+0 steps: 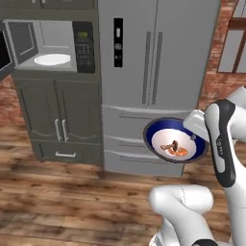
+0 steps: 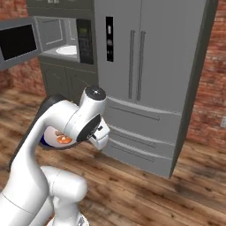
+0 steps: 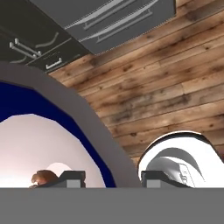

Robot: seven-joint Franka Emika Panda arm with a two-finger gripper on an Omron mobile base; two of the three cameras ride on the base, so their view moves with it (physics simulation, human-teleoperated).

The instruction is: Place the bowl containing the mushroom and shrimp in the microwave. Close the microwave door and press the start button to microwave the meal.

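Hiding little of my gripper [image 3: 105, 177], the bowl [image 1: 174, 140] rim sits clamped between my fingers, mid-right of frame; mushroom [image 1: 173, 145] and shrimp [image 1: 179, 152] inside. Microwave [image 1: 50, 45] upper left, door [image 2: 17, 43] open and cut off.

A rendered home kitchen: a built-in microwave [image 1: 53, 45] with its door [image 2: 17, 44] swung open sits in dark cabinets [image 1: 60, 122] beside a tall grey fridge [image 1: 153, 72], over a wood plank floor [image 1: 72, 197] and against brick walls [image 2: 212, 88].
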